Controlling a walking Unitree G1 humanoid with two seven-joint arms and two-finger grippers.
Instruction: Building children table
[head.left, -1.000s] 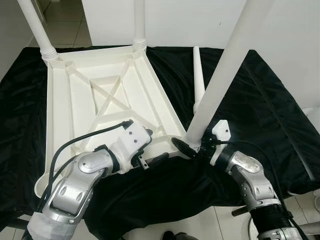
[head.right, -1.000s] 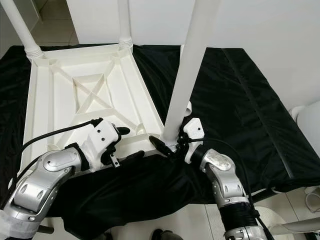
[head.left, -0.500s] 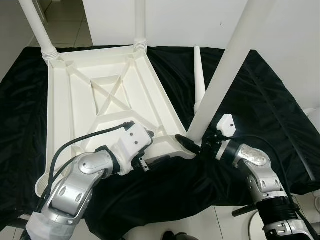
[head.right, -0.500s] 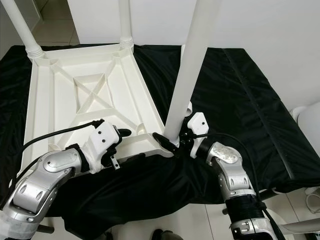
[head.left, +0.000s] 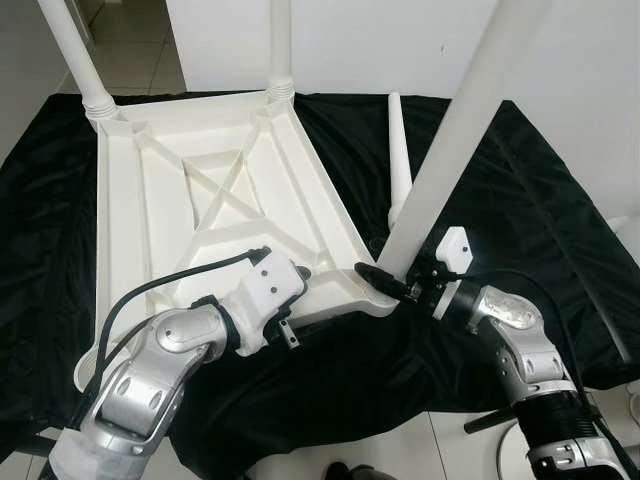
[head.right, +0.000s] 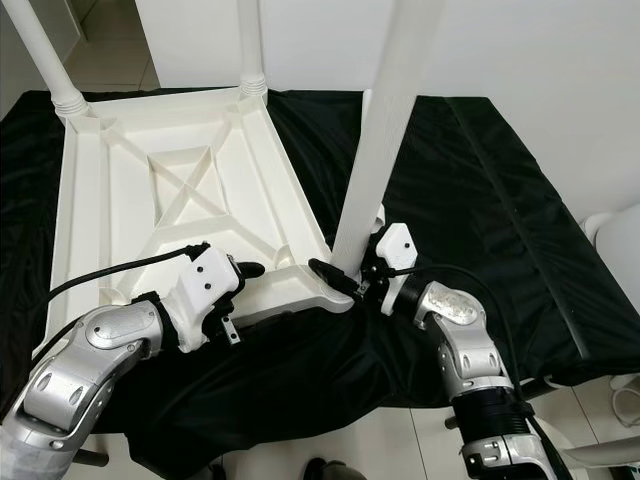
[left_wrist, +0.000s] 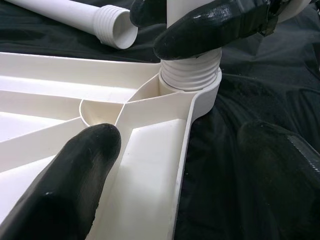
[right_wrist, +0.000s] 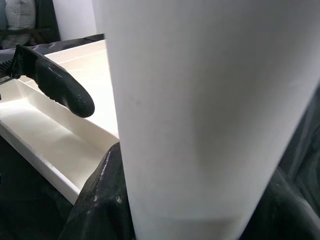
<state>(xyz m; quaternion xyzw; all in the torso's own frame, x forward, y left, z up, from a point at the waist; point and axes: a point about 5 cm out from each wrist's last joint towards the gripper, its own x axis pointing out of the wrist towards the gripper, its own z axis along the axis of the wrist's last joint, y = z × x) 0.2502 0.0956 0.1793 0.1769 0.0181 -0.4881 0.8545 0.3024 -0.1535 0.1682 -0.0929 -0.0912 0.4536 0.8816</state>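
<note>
- The white moulded-plastic children's table top (head.left: 200, 190) lies upside down, ribbed underside up, on a bench covered with a black cloth (head.left: 520, 200).
- Two white plastic tube legs stand in its far corner sockets, one at the far left (head.left: 75, 55) and one further right (head.left: 279, 45).
- A third white plastic leg (head.left: 450, 150) stands in the near right corner socket, leaning to the right as it rises.
- The right pincer (head.left: 385, 284) is pinching this leg at its ribbed base, one black finger (left_wrist: 215, 27) pressed on the side nearest the table top, just above the socket collar.
- The left pincer (left_wrist: 170, 165) is spread across the table top's near edge beside that corner: one finger (left_wrist: 70, 180) rests inside the ribbed tray, the other (left_wrist: 280, 175) lies outside over the cloth.
- A fourth loose white leg (head.left: 397, 150) with a ribbed end lies flat on the cloth, just beyond the near right corner.
</note>
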